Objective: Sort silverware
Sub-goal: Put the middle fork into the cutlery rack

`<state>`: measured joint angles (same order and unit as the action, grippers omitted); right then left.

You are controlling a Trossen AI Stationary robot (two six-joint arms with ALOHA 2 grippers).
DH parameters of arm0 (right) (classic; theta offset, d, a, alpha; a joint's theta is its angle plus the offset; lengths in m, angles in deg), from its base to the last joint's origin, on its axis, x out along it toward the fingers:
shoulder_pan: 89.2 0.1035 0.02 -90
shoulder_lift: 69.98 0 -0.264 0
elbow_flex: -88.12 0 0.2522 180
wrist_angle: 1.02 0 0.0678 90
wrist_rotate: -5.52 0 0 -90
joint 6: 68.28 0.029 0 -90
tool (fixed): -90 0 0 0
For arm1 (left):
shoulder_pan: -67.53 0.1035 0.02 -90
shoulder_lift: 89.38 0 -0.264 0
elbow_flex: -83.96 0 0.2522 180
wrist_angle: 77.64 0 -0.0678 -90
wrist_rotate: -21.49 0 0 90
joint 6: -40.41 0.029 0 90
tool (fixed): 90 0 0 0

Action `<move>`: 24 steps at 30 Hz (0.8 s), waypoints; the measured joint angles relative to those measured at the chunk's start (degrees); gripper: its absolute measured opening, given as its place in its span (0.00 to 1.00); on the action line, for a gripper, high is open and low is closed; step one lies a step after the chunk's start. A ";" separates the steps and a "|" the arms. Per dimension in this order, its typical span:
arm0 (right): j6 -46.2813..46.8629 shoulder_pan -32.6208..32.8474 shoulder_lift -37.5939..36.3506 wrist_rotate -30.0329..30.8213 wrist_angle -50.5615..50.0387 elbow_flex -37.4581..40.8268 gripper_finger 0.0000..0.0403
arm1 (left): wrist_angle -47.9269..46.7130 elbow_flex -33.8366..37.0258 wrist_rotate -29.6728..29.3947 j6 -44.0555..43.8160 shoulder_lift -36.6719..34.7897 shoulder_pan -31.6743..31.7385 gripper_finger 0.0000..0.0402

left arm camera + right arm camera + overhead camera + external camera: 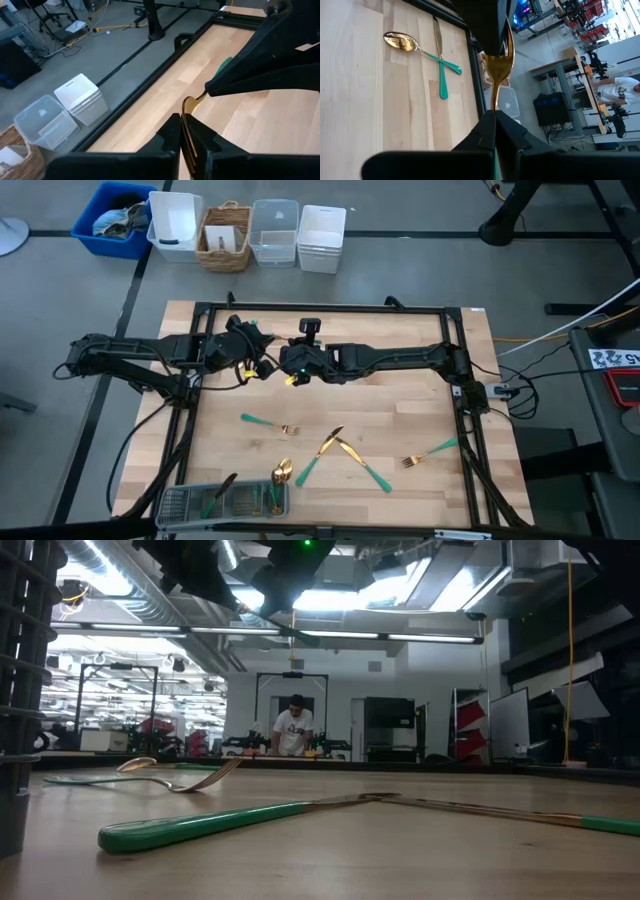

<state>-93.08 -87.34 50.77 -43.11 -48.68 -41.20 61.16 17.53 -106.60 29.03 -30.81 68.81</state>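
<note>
My two grippers meet above the far middle of the table, both shut on one fork of the silverware. The fork has a gold head and a teal handle. My left gripper comes in from the table's left and my right gripper from the right. More silverware lies on the wood: a fork, a crossed pair, another fork and a spoon. A spoon and a knife lie crossed near the far edge. My left gripper pinches the fork's gold head between its two fingers, which lie along the fork and slant down from the table's left. The fork is lifted clear of the table. My right gripper pinches the fork's gold neck just behind the head, with the teal handle running back past its fingers. Its fingers slant down from the table's right, along the fork, which spans between the two grippers.
A grey mesh tray holding a few pieces sits at the near left edge. Beyond the far edge stand a blue bin, white and clear bins and a basket. A black frame rims the table.
</note>
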 joint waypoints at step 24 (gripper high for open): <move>-3.10 0.00 0.00 0.04 -1.10 0.00 0.09 | -0.80 0.00 0.02 -0.02 -1.49 0.00 0.00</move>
<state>-96.18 -87.34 50.77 -43.07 -49.78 -41.20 60.36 17.53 -106.58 29.01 -32.31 68.81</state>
